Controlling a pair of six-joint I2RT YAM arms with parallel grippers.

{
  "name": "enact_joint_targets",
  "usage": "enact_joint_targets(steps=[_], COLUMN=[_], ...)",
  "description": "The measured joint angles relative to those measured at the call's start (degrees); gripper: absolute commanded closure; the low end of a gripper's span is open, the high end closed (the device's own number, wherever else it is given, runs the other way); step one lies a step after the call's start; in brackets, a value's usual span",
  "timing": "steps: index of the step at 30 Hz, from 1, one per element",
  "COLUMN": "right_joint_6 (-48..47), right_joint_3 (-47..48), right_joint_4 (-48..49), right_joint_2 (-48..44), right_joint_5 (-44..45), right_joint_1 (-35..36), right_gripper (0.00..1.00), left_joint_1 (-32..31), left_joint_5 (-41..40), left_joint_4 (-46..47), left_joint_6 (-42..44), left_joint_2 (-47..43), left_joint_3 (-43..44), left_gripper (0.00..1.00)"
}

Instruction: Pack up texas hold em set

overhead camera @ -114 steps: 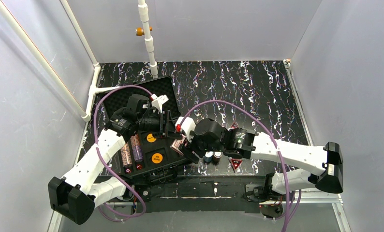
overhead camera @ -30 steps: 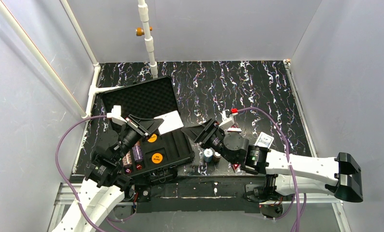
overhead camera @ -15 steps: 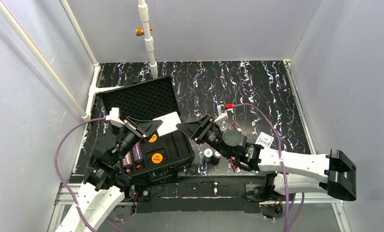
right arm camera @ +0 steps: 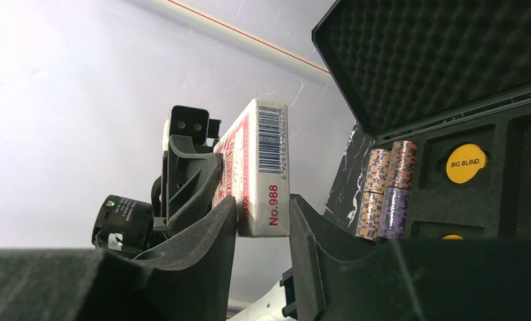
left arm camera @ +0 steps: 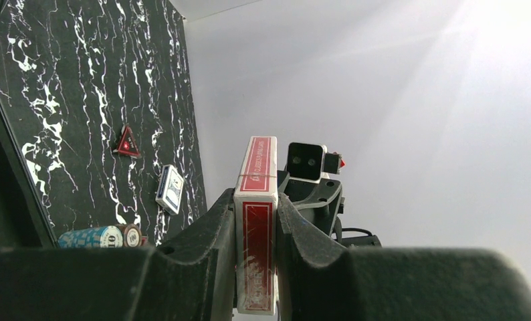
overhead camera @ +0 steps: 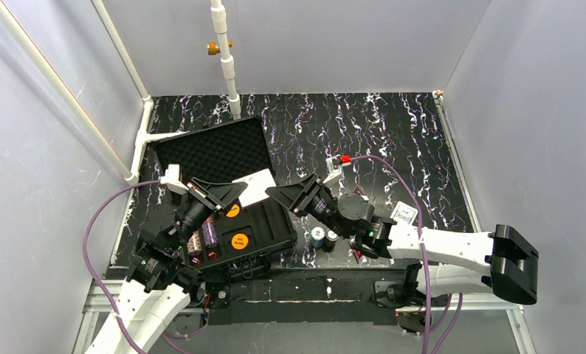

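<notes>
Moved in closer since a second back: right gripper [overhead camera: 281,194], onto free end of card deck [overhead camera: 257,186], raised near open case [overhead camera: 275,230] by left gripper [overhead camera: 233,189], likely for handover. Left wrist: pinching deck edgewise between jaws. Right wrist: bracketing barcode end with jaws; cannot tell whether clamped yet. Chips [right arm camera: 386,194] slotted in tray.

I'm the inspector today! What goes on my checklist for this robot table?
Surface: black marbled table, bare at the back.
Job's things: open case; chip stacks and orange discs in its tray; loose chips, red triangle and second deck on the table; red deck held in the air.
Clutter: nothing seen.
Grippers: left gripper shut on the red deck; right gripper straddles it, contact unclear.
Cables: purple cables, one looping from each arm.
Surroundings: white walls, white pipe at the back.
</notes>
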Motion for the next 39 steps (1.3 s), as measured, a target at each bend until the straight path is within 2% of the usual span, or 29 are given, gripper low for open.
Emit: enact_joint_targets(steps=[5, 7, 8, 9, 10, 11, 15, 18, 20, 29, 33, 39], right_joint_6=[0.5, 0.7, 0.7, 0.8, 0.9, 1.1, 1.4, 1.3, 1.2, 0.8, 1.2, 2.3], right_joint_3=[0.0, 0.0, 0.0, 0.0, 0.0, 0.0, 0.0, 0.0, 0.0, 0.0, 0.0, -0.2], right_joint_4=[0.9, 1.0, 1.0, 1.2, 1.2, 1.4, 2.1, 2.5, 2.6, 3.4, 1.8, -2.4], right_joint_2=[0.0, 0.1, 0.1, 0.1, 0.1, 0.1, 0.1, 0.1, 0.1, 0.0, -0.5, -1.2], right_joint_5=[-0.3, -0.5, -0.5, -0.7, -0.9, -1.1, -1.7, -1.9, -1.8, -1.0, 0.5, 3.5], right_joint_1=[-0.4, -0.4, -0.4, -0.4, -0.4, -0.4, -0.4, -0.4, -0.4, -0.4, -0.4, -0.4], right_gripper=[0.89, 0.98, 0.99, 0.99, 0.99, 0.99, 0.99, 0.99, 0.99, 0.99, 0.99, 0.99], left_joint_1=[0.0, 0.0, 0.0, 0.0, 0.0, 0.0, 0.0, 0.0, 0.0, 0.0, 0.0, 0.0], left_joint_5=[0.0, 0.0, -0.1, -0.1, -0.1, -0.1, -0.1, 0.0, 0.0, -0.1, -3.5, -14.5], left_joint_4=[0.7, 0.6, 0.3, 0.0, -0.8, -1.5, -3.5, -5.3, -6.2, -8.0, -17.4, -32.9], left_joint_6=[-0.5, -0.5, -0.4, -0.2, 0.1, 0.6, 2.5, 3.8, 4.3, 6.1, 11.1, 23.5], left_joint_2=[0.0, 0.0, 0.0, 0.0, 0.0, 0.0, 0.0, 0.1, 0.2, 0.6, 1.4, 0.8], left_joint_3=[0.0, 0.1, 0.3, 0.5, 1.1, 1.8, 3.4, 3.6, 3.6, 3.7, 8.3, 21.0], left_gripper=[1.00, 1.00, 1.00, 1.00, 0.96, 0.89, 0.53, 0.33, 0.24, 0.03, 0.02, 0.02])
